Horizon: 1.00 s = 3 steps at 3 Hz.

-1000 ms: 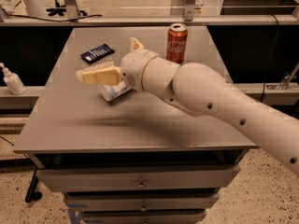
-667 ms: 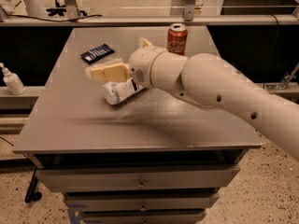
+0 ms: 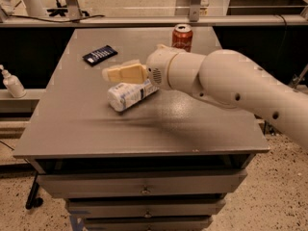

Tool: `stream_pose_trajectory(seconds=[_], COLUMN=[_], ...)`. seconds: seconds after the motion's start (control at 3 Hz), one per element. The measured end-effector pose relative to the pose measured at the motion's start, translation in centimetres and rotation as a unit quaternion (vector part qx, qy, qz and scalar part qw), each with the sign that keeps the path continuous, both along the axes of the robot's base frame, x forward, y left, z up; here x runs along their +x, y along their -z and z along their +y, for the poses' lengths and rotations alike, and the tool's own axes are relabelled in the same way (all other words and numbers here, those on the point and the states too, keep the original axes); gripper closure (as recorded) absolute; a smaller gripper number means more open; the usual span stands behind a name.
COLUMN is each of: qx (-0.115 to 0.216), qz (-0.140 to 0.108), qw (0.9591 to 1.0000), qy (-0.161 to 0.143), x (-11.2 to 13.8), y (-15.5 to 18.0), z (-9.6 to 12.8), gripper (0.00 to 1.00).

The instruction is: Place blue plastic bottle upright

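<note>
The blue plastic bottle (image 3: 129, 96) lies on its side on the grey table (image 3: 72, 124), near the middle. Its label faces up and its base end points to the front left. Its cap end is hidden under my arm. My gripper (image 3: 123, 73) hovers just above and behind the bottle, pointing left and close to its upper side. The thick white arm (image 3: 226, 83) reaches in from the right across the table.
A red soda can (image 3: 182, 36) stands upright at the back of the table, right behind my wrist. A flat dark snack bar lies at the back left. A white pump bottle (image 3: 11, 83) stands on a ledge left of the table. Drawers (image 3: 144, 189) sit below.
My gripper and arm have shifted to the right over the lying bottle, so more of the bottle shows. The can and the dark snack bar have not moved.
</note>
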State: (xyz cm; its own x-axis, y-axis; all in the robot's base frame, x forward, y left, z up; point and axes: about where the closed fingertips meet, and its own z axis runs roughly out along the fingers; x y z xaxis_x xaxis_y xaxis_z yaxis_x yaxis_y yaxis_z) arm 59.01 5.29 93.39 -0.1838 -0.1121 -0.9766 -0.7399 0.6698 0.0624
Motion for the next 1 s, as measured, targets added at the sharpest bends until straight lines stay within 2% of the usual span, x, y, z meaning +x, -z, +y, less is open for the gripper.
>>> stream_pose_trajectory(seconds=[0.33, 0.67, 1.0], qx=[-0.022, -0.079, -0.142], qz=[-0.030, -0.098, -0.150], qw=[0.9993, 0.9919, 0.9782], qy=[0.005, 0.018, 0.022], x=[-0.8, -0.4, 0.8], y=[0.1, -1.7, -4.2], z=[0.9, 1.5, 0.5], gripper=[0.00, 0.00, 0.00])
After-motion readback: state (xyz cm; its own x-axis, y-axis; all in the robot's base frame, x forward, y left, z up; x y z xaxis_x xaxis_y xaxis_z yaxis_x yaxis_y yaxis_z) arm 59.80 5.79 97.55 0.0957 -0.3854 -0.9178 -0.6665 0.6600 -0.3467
